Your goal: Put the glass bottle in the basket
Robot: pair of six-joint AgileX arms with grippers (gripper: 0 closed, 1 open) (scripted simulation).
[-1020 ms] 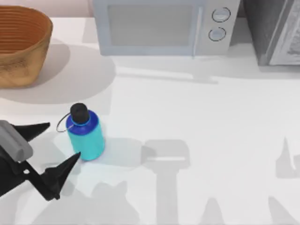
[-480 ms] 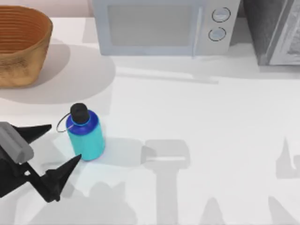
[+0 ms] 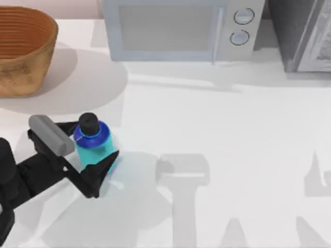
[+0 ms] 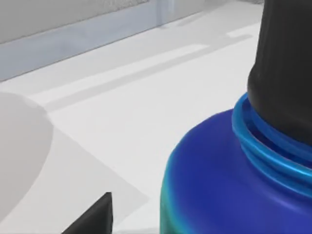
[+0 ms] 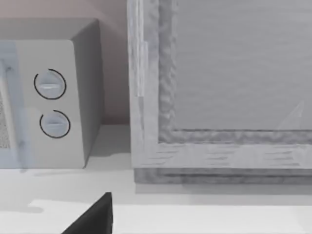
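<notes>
Grasp step: the left claw (image 3: 89, 155), fingers spread, straddles the upright bottle (image 3: 94, 144) at lower left of the table (image 3: 217, 134); next it should pinch the body, lift, and carry to the basket (image 3: 26, 49) at upper left.

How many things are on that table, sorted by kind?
Bottles: 1, the glass bottle, standing between the open fingers of the left gripper.
Baskets: 1, the basket.
Microwaves: 1, the microwave.
Grey cabinets: 1, the cabinet.
Total: 4.
</notes>
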